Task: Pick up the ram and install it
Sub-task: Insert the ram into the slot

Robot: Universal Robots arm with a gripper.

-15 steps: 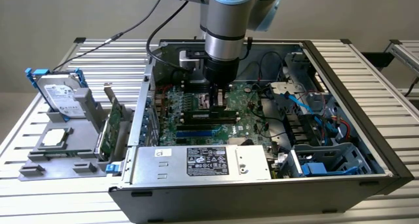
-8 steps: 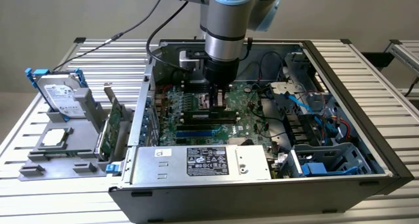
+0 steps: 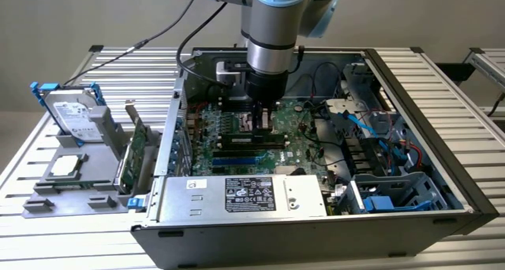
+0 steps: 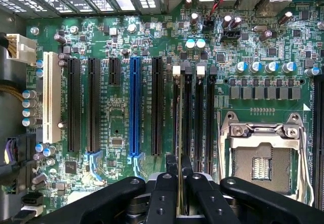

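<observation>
Fingers [image 4: 169, 181] of the black two-fingered gripper [image 4: 180, 169] are clamped on the ram [image 4: 180, 128], a long, thin green circuit-board stick. The wrist view shows it edge-on, as a narrow line running out from between the pads. It sits lengthwise over the bank of black memory slots with white end latches [image 4: 200, 118], just beside the silver, metal-framed processor socket [image 4: 260, 158]. Whether its lower edge already touches a slot, I cannot tell from here. The big green motherboard [image 4: 116, 128] spreads below it, with a bright blue expansion slot [image 4: 134, 107] and a white one [image 4: 50, 97] further off among the black ones. In the exterior view, the grey and blue arm reaches straight down into the open dark-grey computer case [image 3: 426, 104], with the gripper low over the middle of the board. A silver boxy power supply with a white label [image 3: 245, 194] lies along the near side of the case. Outside the case, towards the exterior view's left, a grey plastic holder [image 3: 71, 187] stands on the slatted aluminium table [image 3: 457, 81]. It carries an upright silver hard drive with blue rails [image 3: 73, 113], a green expansion card with a metal bracket [image 3: 136, 149] standing on edge, and a small square silvery chip [image 3: 65, 165] lying flat.
</observation>
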